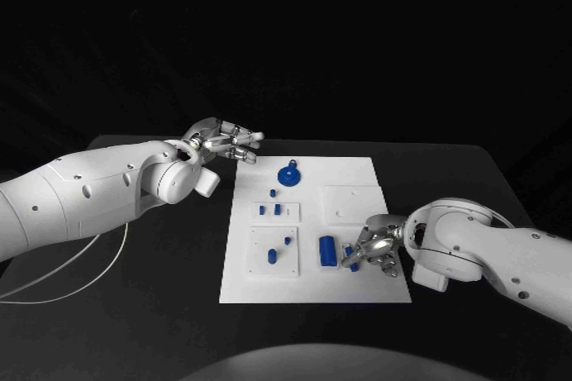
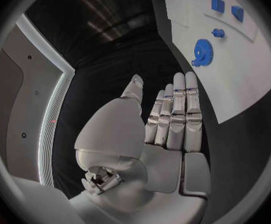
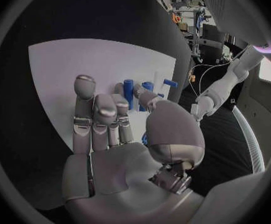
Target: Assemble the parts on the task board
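Observation:
The white task board [image 1: 358, 282] lies mid-table. On it I see a blue gear-shaped part [image 1: 290, 176], two small blue parts [image 1: 269, 208] in a raised plate, two more [image 1: 278, 249] below them, and a blue cylinder [image 1: 326, 249]. My right hand [image 1: 377, 247] hovers low over the board's right side, its fingertips [image 1: 356, 262] at small blue pieces [image 1: 350, 254]; its fingers are nearly closed and seem to hold a small blue peg. My left hand [image 1: 224, 141] floats off the board's far left corner, fingers spread and empty. From its wrist, the gear [image 2: 202, 52] lies beyond the straight fingers [image 2: 176, 109].
A blank raised white plate [image 1: 350, 201] sits on the board's right half. A white cable [image 1: 72, 273] loops over the black table on the left. The board's near edge [image 1: 316, 294] carries no parts.

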Action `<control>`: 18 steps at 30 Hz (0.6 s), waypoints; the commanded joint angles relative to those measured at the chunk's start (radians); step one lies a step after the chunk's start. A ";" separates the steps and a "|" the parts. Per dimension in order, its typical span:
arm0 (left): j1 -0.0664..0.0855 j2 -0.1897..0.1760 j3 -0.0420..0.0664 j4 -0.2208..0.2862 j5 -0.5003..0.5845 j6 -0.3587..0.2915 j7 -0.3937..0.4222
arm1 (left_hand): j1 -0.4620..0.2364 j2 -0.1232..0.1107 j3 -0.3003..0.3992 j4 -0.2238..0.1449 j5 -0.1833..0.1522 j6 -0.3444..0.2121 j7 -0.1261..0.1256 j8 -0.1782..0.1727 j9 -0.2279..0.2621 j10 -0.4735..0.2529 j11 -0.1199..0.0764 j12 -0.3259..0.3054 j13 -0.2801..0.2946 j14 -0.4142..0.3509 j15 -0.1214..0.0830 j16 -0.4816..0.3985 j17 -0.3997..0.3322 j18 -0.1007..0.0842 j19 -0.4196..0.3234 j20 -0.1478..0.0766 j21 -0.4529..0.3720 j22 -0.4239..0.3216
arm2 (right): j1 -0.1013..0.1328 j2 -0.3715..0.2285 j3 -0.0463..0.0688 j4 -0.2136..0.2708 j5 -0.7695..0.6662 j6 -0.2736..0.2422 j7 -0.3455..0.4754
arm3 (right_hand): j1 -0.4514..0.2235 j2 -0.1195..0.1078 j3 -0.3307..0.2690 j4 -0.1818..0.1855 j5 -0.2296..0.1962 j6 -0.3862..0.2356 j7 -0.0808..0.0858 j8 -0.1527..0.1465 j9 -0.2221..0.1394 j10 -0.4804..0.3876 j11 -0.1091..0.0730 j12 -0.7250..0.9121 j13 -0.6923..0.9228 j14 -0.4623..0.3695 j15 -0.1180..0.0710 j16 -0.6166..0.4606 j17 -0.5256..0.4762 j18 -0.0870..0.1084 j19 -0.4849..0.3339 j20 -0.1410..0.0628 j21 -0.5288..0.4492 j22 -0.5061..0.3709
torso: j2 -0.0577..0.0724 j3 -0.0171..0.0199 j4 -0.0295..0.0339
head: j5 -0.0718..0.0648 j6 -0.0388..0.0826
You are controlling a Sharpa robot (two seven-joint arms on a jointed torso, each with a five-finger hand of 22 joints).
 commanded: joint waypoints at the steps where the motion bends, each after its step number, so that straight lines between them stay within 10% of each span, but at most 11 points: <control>1: -0.001 0.002 0.001 0.002 -0.002 0.013 0.005 | -0.011 -0.002 -0.001 0.004 -0.006 -0.005 -0.003 -0.003 0.001 -0.004 0.000 -0.001 0.001 -0.003 -0.001 0.002 0.002 -0.018 0.007 0.002 0.006 -0.002 | -0.001 0.003 -0.002 -0.002 -0.010 0.004 -0.054 | 0.007 -0.009 -0.019 0.001 -0.006 0.008 -0.006 0.003 -0.006 0.000 -0.007 -0.003 -0.001 -0.003 -0.008 -0.004 0.000 -0.019 0.045 -0.007 -0.003 -0.001 | 0.000 0.0000 -0.0001 | 0.001 0.000; 18: -0.001 0.001 0.001 0.002 -0.007 0.018 0.000 | -0.009 -0.002 0.001 0.006 -0.003 -0.006 -0.002 -0.003 0.001 -0.004 0.001 -0.001 0.001 -0.003 -0.001 0.002 0.002 -0.018 0.006 0.003 0.006 -0.003 | -0.001 0.001 -0.003 0.003 0.001 -0.037 -0.049 | 0.018 -0.044 -0.100 0.119 -0.006 0.016 -0.002 0.004 -0.014 0.002 -0.005 -0.010 0.001 0.000 -0.008 -0.012 0.005 -0.020 0.045 -0.009 -0.004 -0.007 | 0.001 0.0009 -0.0010 | 0.003 0.001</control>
